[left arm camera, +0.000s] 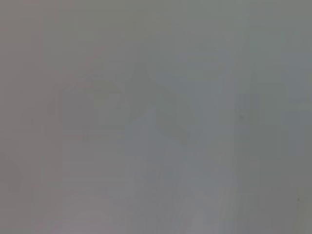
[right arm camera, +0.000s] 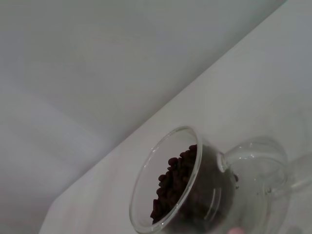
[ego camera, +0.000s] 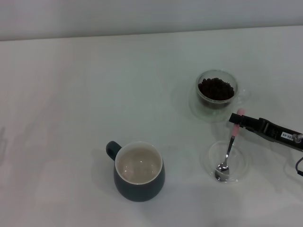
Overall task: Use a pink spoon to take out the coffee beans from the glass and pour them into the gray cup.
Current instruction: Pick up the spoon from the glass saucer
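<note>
The left wrist view is uniformly blurred; nothing in it can be identified. The left gripper is not seen in any view. The right gripper [ego camera: 235, 119] is cut off by the right edge of the head view, and the spacing of its fingers at the pink spoon [ego camera: 229, 147] cannot be resolved. In the right wrist view, the glass [right arm camera: 195, 187] is cut off at the picture's edge, and its base is only partly shown.
</note>
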